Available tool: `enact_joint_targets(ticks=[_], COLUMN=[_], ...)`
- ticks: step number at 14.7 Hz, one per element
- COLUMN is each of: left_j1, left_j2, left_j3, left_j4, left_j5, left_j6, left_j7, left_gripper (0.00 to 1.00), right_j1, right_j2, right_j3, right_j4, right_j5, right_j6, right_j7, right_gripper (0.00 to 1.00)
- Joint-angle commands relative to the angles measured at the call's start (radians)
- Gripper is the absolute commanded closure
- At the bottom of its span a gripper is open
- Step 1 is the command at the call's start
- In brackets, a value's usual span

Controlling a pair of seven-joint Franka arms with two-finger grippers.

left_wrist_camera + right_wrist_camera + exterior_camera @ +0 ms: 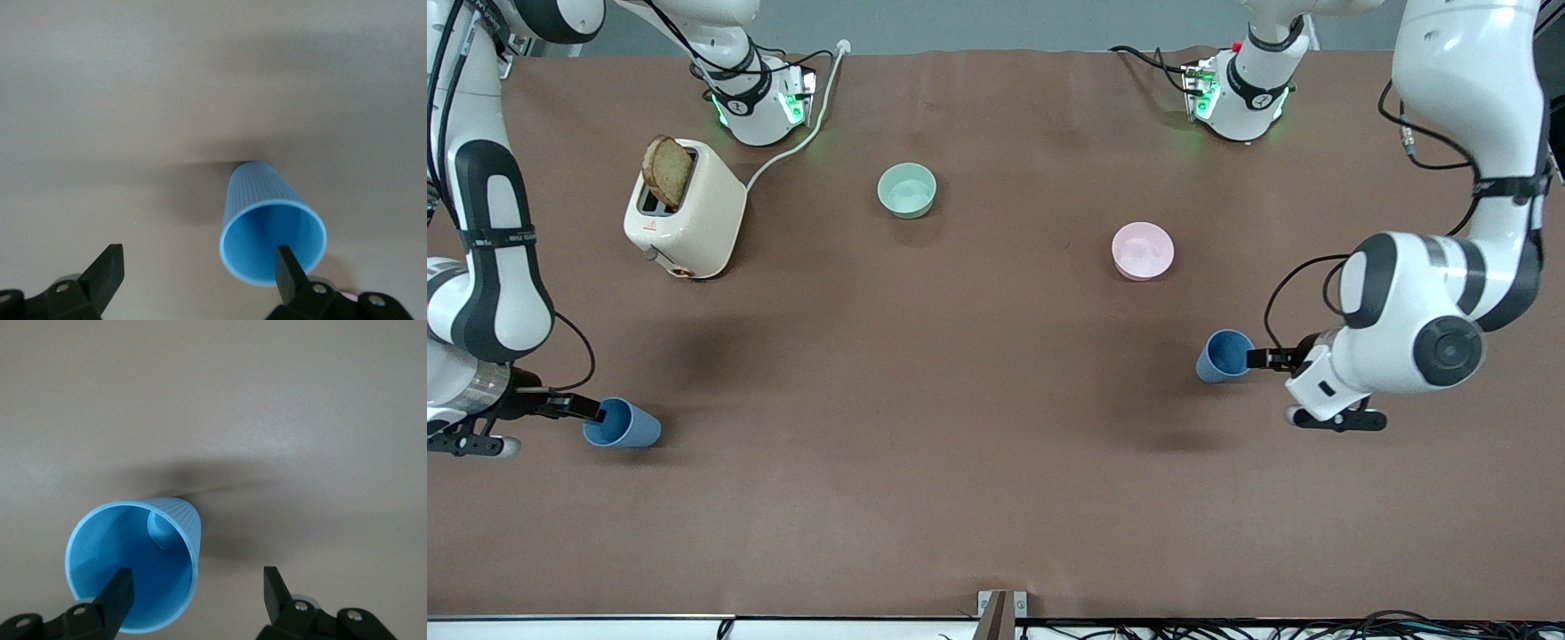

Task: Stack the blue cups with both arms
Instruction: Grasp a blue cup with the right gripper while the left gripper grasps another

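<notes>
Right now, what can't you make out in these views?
- Front view: right tool fingertips, hidden at the rim of the blue cup near the right arm.
- Front view: left tool fingers, too small and dark against the blue cup near the left arm.
- Right wrist view: that cup's rim, partly hidden behind a gripper finger.
- Toaster slots, hidden by toast.

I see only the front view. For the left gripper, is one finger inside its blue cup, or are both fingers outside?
Observer: In the left wrist view the left gripper is open. Both fingers are outside its blue cup.
Operator: And the right gripper?
Observer: In the right wrist view the right gripper is open too. It straddles the wall of the other blue cup, not yet clamped.
Operator: Is anything inside that cup?
Observer: No, only its bare bottom shows.
</notes>
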Motion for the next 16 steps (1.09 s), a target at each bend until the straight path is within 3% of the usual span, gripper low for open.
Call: enact_joint_targets(ticks=[1, 2, 4, 5, 7, 8, 9, 12, 14, 16], left_j1=[-0.003, -0.001, 0.001, 0.002, -0.001, -0.001, -0.001, -0.003, 0.000, -0.001], left_j2=[-0.017, -0.023, -0.031, -0.029, -0.023, -0.022, -0.023, -0.023, -0.026, -0.028], left_j3=[-0.005, -0.005, -0.005, -0.005, -0.005, -0.005, -0.006, -0.005, -0.005, -0.005], left_j4=[-0.087, -0.134, -0.165, -0.167, -0.168, -0.171, -0.173, -0.173, -0.173, -0.171], left_j5=[-0.004, -0.004, -0.004, -0.004, -0.006, -0.006, -0.006, -0.006, -0.006, -0.006], left_j6=[0.098, 0.153, 0.192, 0.195, 0.196, 0.196, 0.196, 0.187, 0.178, 0.172], left_j7=[0.010, 0.006, 0.005, 0.005, 0.000, -0.001, -0.001, -0.004, -0.004, -0.004], left_gripper=[0.00, 0.00, 0.00, 0.00, 0.00, 0.00, 0.08, 0.61, 0.88, 0.99], right_j1=[-0.002, -0.001, -0.002, -0.002, -0.002, -0.001, -0.001, 0.004, 0.038, 0.056], right_j2=[0.007, 0.012, 0.032, 0.039, 0.041, 0.041, 0.039, -0.035, -0.127, -0.238], right_j3=[0.001, 0.001, 0.001, 0.001, 0.001, 0.001, 0.001, 0.000, -0.008, -0.008], right_j4=[-0.010, -0.007, 0.006, 0.010, 0.012, 0.012, 0.012, 0.007, 0.009, 0.001], right_j5=[0.041, 0.046, 0.048, 0.048, 0.049, 0.049, 0.048, 0.043, 0.029, -0.032], right_j6=[0.018, 0.020, 0.026, 0.040, 0.049, 0.049, 0.047, -0.003, -0.115, -0.230], right_j7=[-0.011, -0.011, -0.011, -0.006, 0.000, 0.001, 0.001, 0.000, 0.044, 0.116], right_gripper=[0.23, 0.32, 0.64, 0.75, 0.92, 0.96, 0.97, 0.99, 0.99, 0.99])
